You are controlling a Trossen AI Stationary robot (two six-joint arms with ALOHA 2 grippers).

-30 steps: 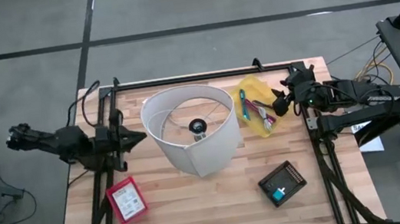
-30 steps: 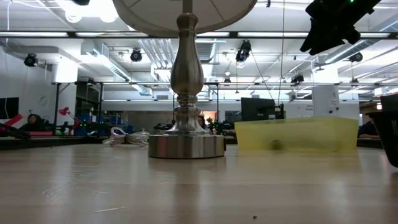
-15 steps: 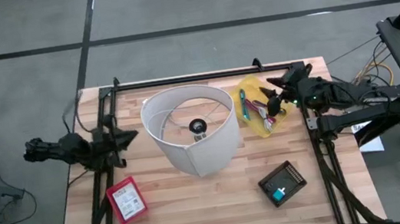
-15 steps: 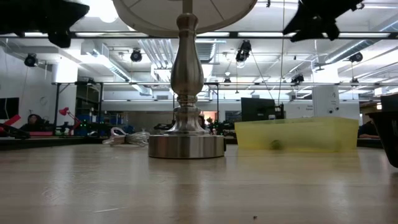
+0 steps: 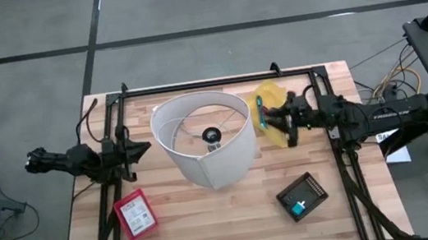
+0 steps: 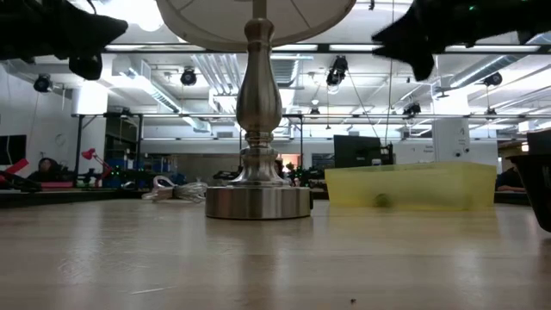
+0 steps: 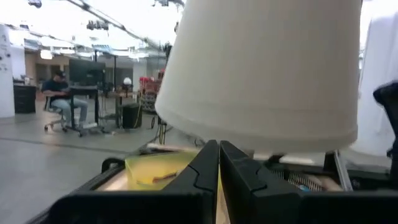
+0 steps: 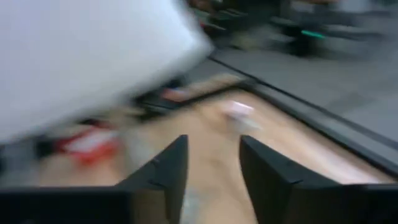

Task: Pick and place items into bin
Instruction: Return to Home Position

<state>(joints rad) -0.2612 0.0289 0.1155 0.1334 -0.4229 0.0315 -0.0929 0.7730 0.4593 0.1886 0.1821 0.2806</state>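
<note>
The bin [image 5: 274, 94], a shallow yellow tray, rests flat on the table at the back right, beside the lamp. Inside it lie items, among them a green stick [image 5: 261, 112]; a small dark item [image 6: 381, 201] shows through its wall. My right gripper [image 5: 279, 125] hovers level above the bin, pointing toward the lamp, open with nothing between its fingers [image 8: 169, 174]. My left gripper [image 5: 145, 148] hangs shut and empty over the table's left side, facing the lampshade [image 7: 261, 68].
A lamp with a wide white shade [image 5: 204, 138] and metal base [image 6: 256, 202] stands mid-table between the arms. A red box [image 5: 135, 213] lies near left, a black device [image 5: 301, 196] near right. Black frame rails [image 5: 217, 80] border the table.
My right gripper has tipped up from pointing down to about level and moved toward the table's left, over the bin and nearer the lamp. My left gripper has sunk, coming into the low view at upper left. The bin and its items lie unchanged.
</note>
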